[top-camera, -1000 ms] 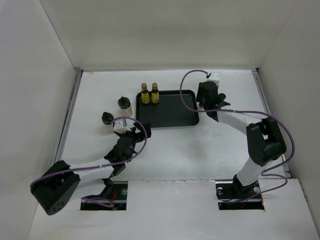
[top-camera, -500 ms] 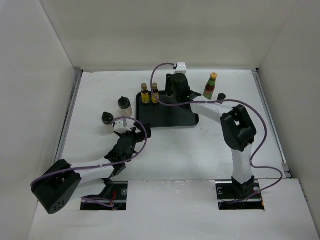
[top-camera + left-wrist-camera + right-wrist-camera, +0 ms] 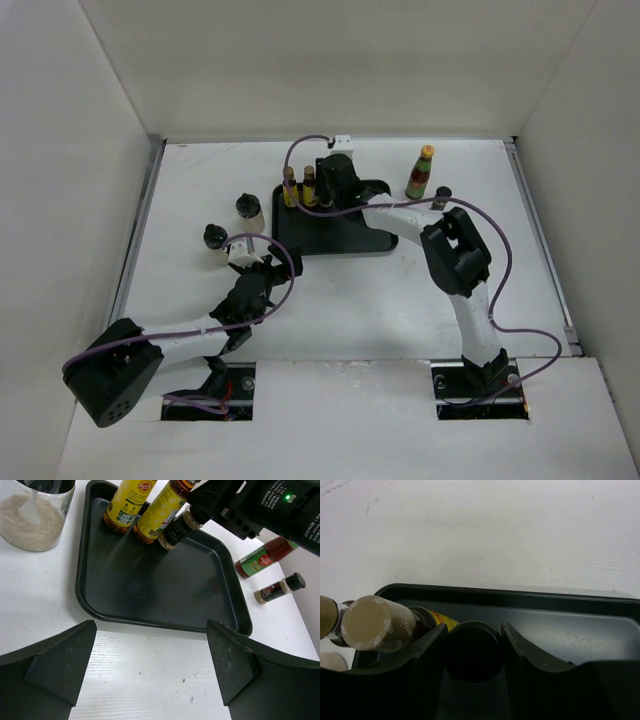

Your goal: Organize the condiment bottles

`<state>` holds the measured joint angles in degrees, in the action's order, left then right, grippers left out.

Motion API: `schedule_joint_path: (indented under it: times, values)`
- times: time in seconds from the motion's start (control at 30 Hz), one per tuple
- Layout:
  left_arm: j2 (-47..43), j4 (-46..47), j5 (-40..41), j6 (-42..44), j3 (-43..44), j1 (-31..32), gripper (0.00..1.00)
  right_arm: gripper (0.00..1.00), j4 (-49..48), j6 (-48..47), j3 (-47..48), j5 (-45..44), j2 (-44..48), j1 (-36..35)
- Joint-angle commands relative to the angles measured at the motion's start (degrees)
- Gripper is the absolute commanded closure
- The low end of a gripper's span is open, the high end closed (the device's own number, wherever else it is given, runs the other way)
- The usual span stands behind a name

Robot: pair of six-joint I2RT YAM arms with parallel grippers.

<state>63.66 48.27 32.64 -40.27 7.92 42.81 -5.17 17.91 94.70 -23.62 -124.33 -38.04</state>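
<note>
Top camera first. The black tray (image 3: 345,235) sits in the middle of the white table (image 3: 400,300). Two yellow bottles (image 3: 299,188) stand side by side in its far left corner. The right gripper (image 3: 335,182) is over the tray, just beside them. The left gripper (image 3: 262,268) hangs low over the table near the tray's left side. Two cream jars (image 3: 249,212) stand on the table, left of the tray. A red bottle (image 3: 421,173) and a small dark bottle (image 3: 441,195) stand on the table, right of the tray.

Left wrist camera next. Its two fingers stand wide apart with nothing between them, so this gripper holds nothing. Past them I can see the right gripper pinching another dark bottle, the held bottle (image 3: 176,531), by its top. The bottle's bottom is down by the tray floor, touching or almost touching the second yellow bottle. I cannot tell if it rests on the tray yet.

Right wrist camera last. A round black cap sits snug between the two fingers, so the grip is closed on it. A tan cap (image 3: 372,623) shows just to the left.

So I think two bottles are done and a third is being put down. Four more wait on the table: the red one, the small dark one and both jars.
</note>
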Motion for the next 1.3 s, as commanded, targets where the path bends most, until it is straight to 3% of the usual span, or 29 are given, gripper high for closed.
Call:
schedule_joint_path:
  times: [0.0, 0.43, 0.8, 1.0, 1.07, 1.27]
  values:
    - [-0.1, 3.6, -0.7, 0.5, 1.8, 0.0, 0.07, 0.5, -1.2, 1.8, -0.9, -2.0, 1.5, -0.6]
    - [-0.4, 3.6, -0.7, 0.5, 1.8, 0.0, 0.06, 0.25, -2.7, 2.6, -6.4, -3.2, 7.8, -0.6]
    - [-0.4, 3.6, -1.3, 0.5, 1.9, 0.2, 0.06, 0.21, -3.0, 2.0, -19.5, -3.5, 23.9, 0.1]
    - [-0.5, 3.7, -1.4, 0.4, 2.0, 0.5, 0.06, 0.2, -3.6, 1.0, -31.6, -8.5, 34.3, 10.4]
    - [-0.3, 3.7, -1.2, 0.4, 1.9, 0.4, 0.06, 0.15, -3.3, 0.7, -34.8, -10.5, 37.1, 14.9]
    - [0.9, 4.1, -1.7, 0.4, 2.3, 0.4, 0.06, 0.08, -2.9, 0.5, -37.7, -7.9, 36.5, 24.6]
